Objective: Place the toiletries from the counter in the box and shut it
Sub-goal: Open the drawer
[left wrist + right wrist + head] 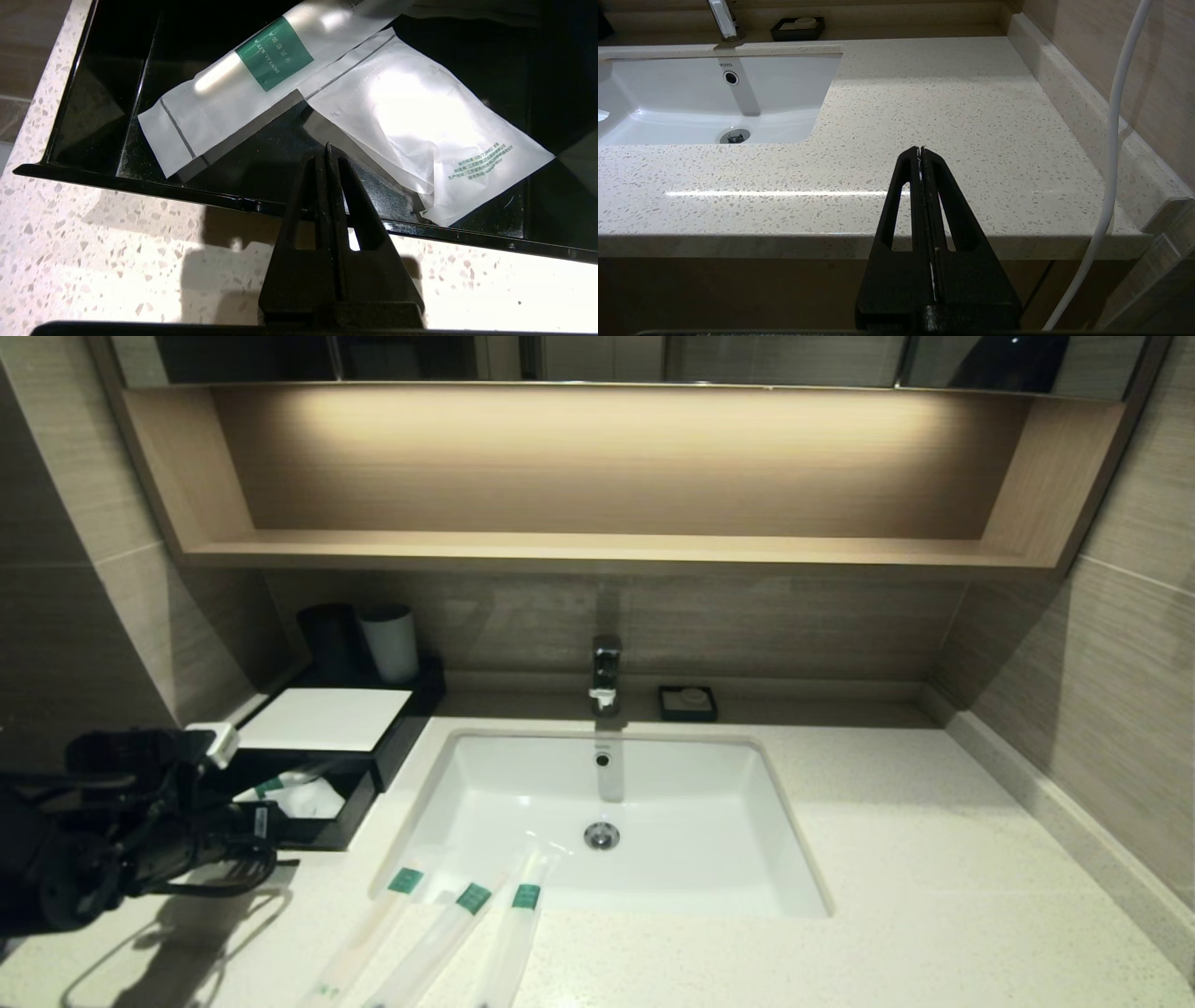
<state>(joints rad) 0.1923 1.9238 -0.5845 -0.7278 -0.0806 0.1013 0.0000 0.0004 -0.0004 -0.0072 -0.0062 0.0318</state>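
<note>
Left gripper pinched empty at box front; three toiletries beside sink.

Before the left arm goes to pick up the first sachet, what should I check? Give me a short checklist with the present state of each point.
1. Box drawer open to receive items: ok, it is pulled out, with packets already inside.
2. Three sachets on the counter, not in the sink: ok, though their upper ends lie at the sink's front rim.
3. Left hand empty: ok, shut on nothing, at the drawer's front edge.
4. Left hand open for grasping: not ok, shut.
5. Right hand out of the way: ok, shut, at the counter's front edge, right of the sink.
6. Room left in the drawer: cannot tell.
</note>
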